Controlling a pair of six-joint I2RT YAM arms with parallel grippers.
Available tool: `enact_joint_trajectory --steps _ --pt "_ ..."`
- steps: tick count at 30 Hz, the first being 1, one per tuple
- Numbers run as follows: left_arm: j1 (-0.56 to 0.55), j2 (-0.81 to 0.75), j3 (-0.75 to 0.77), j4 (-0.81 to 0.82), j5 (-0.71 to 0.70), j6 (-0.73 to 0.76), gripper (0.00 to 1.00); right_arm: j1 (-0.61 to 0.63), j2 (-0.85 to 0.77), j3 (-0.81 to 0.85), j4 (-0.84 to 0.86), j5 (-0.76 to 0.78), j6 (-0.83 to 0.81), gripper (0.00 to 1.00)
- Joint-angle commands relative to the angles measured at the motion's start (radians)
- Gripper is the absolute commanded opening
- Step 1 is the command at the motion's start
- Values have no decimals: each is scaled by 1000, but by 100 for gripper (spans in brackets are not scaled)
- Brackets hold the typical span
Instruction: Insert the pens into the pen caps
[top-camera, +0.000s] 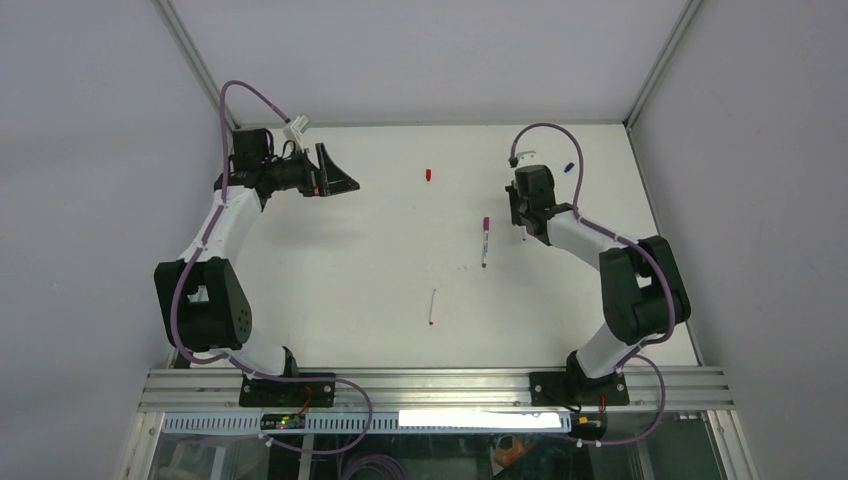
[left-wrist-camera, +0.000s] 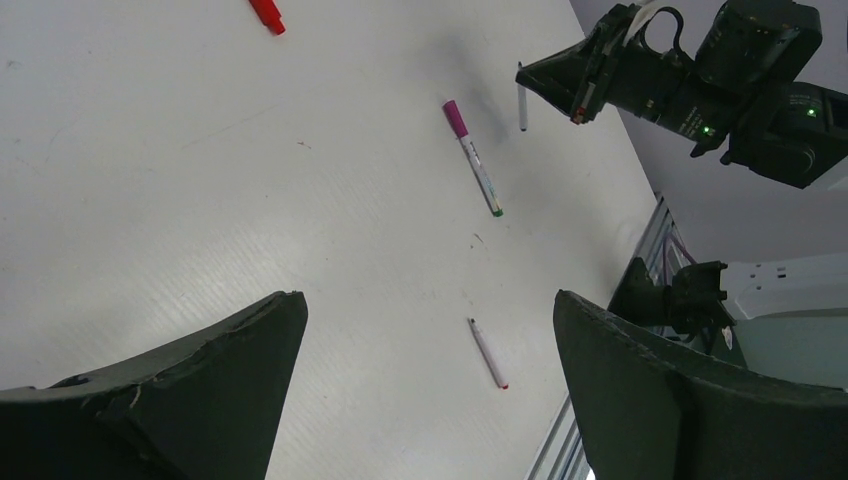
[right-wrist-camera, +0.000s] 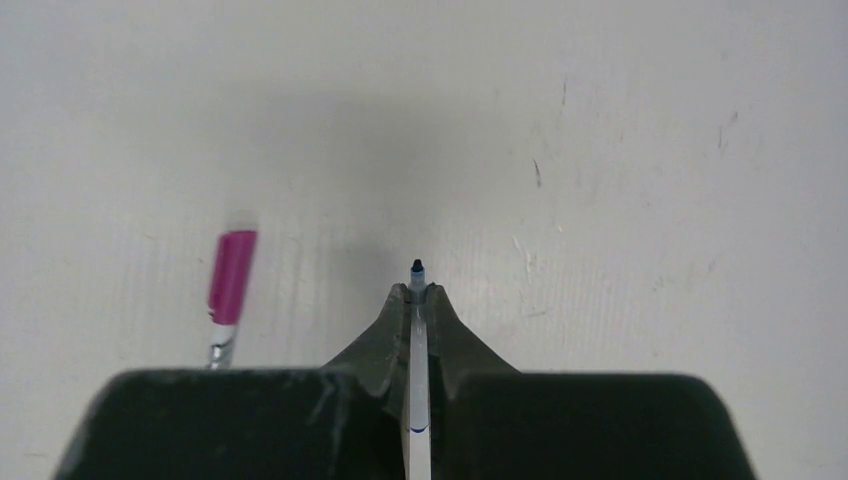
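Observation:
My right gripper is shut on a thin white pen whose dark blue tip sticks out past the fingertips, just above the table. It is at the right of the table in the top view. To its left lies a pen with the magenta cap on its far end. A red-tipped pen lies bare near the table's middle. The red cap lies at the far middle and the blue cap at the far right. My left gripper is open and empty at the far left, above the table.
The left wrist view shows the red cap, the magenta-capped pen, the red-tipped pen and the right gripper. Grey walls enclose the white table on three sides. An aluminium rail runs along the near edge.

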Motion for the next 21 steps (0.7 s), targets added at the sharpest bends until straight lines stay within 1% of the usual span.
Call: enact_joint_trajectory --steps 1,3,8,10,13,17,21 --pt "-15 -56 7 56 27 -30 99 40 -46 64 164 2 41 0" --pt "-23 -51 5 71 44 -54 99 55 -78 60 169 0 35 0" --pt "-53 -58 -5 95 52 -76 99 65 -119 61 113 -23 68 0" --pt "-54 -73 -9 93 33 -74 99 66 -154 31 156 -67 89 0" --pt "-96 -100 -13 90 -4 -66 99 74 -209 -12 224 -114 103 0" --pt "-150 -121 -5 63 -65 -41 99 79 -242 -33 269 -182 111 0" --pt "-209 -152 4 44 -137 -25 99 92 -279 -71 393 -238 146 0"
